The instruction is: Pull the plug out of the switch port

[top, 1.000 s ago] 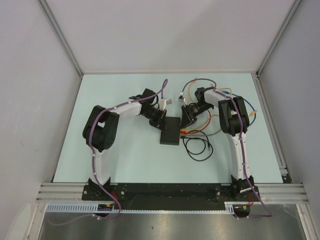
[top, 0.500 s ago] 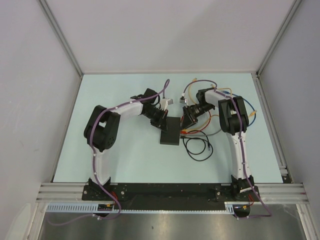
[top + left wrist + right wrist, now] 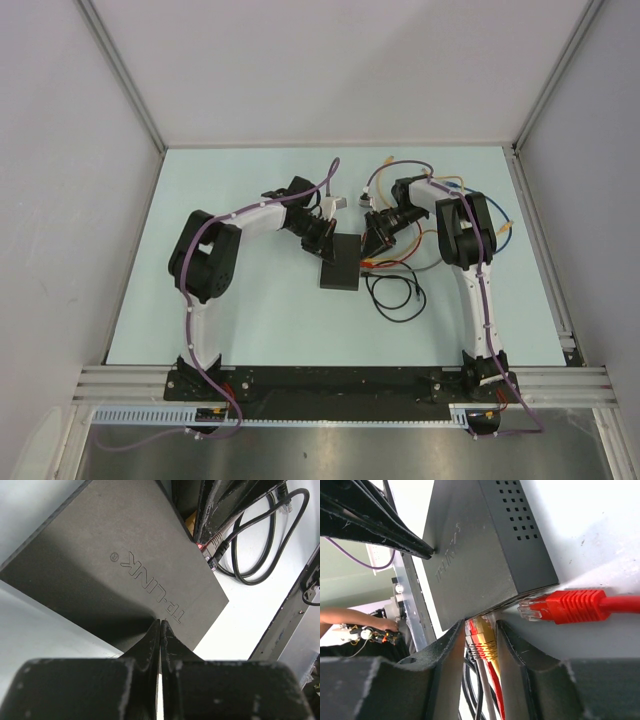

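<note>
One embossed "TP-LINK" logo atop switch (image 3: 115,565).

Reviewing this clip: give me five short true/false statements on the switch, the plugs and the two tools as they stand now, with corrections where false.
1. The left tool is shut, its tip pressed on the switch top. True.
2. The right tool is shut with nothing between its fingers. False: its fingers stand apart around the yellow plug at the switch's port side.
3. The red plug lies outside the right tool, beside the switch's corner. True.
4. The switch top bears no marking. False: it reads TP-LINK.
5. A black cable loops on the table near the switch. True.
</note>
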`<act>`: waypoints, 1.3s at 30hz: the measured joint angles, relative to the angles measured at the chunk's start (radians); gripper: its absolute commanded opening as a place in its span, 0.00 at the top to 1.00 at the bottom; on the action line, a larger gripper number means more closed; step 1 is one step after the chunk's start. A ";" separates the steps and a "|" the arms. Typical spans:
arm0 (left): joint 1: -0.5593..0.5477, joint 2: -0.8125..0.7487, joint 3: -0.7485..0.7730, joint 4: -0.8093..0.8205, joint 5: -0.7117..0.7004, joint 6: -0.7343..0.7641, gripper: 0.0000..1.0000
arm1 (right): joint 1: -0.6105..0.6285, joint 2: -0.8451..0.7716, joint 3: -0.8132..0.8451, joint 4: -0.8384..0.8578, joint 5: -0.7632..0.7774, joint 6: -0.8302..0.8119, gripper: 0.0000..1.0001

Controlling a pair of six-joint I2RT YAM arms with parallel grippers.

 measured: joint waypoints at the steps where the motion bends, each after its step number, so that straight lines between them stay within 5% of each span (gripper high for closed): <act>1: 0.000 0.000 0.000 0.000 0.000 0.000 0.98 | 0.001 0.000 0.001 0.001 0.004 0.007 0.70; 14: -0.005 0.002 0.005 0.001 -0.002 0.000 0.98 | 0.003 0.007 0.008 0.007 0.033 0.039 0.89; 39: -0.013 0.002 0.006 0.001 -0.006 0.001 0.98 | -0.022 0.100 0.143 -0.184 0.018 -0.033 0.98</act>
